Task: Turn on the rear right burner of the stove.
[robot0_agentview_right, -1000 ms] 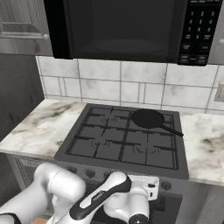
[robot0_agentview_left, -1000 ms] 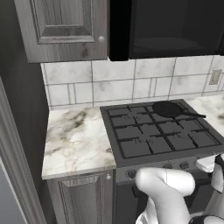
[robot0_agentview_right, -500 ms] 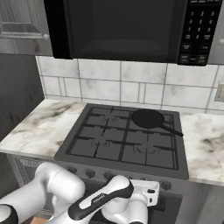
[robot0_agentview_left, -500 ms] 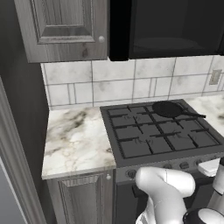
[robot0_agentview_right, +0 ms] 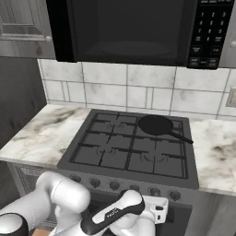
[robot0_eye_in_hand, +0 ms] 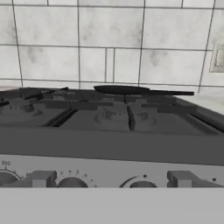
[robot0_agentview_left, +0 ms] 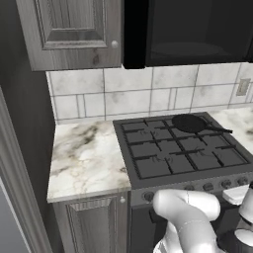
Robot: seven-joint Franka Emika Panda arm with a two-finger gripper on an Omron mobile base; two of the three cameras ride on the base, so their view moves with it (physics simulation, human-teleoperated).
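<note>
The stove (robot0_agentview_right: pixel 133 152) is a dark grey gas range with black grates and a row of round knobs (robot0_agentview_right: pixel 134 187) along its front panel. A black frying pan (robot0_agentview_right: pixel 156 124) sits over the rear right burner and hides most of it; its grate (robot0_agentview_right: pixel 177 125) shows beside the pan. My gripper (robot0_agentview_right: pixel 156 209) hangs low in front of the knob panel, right of centre, fingers hidden. In the hand view the panel is close, with three knobs (robot0_eye_in_hand: pixel 41 178) (robot0_eye_in_hand: pixel 183 178) at the bottom and the pan (robot0_eye_in_hand: pixel 120 89) seen edge-on beyond the grates.
Marble counter (robot0_agentview_left: pixel 86 158) lies left of the stove and more counter (robot0_agentview_right: pixel 216 152) to its right. A black microwave (robot0_agentview_right: pixel 129 30) hangs above, with a grey wall cabinet (robot0_agentview_left: pixel 74 32) to its left. Tiled wall stands behind.
The hand has shifted a little right and lower in front of the knob panel, and the forearm has swung with it. Stove and pan have not moved.
</note>
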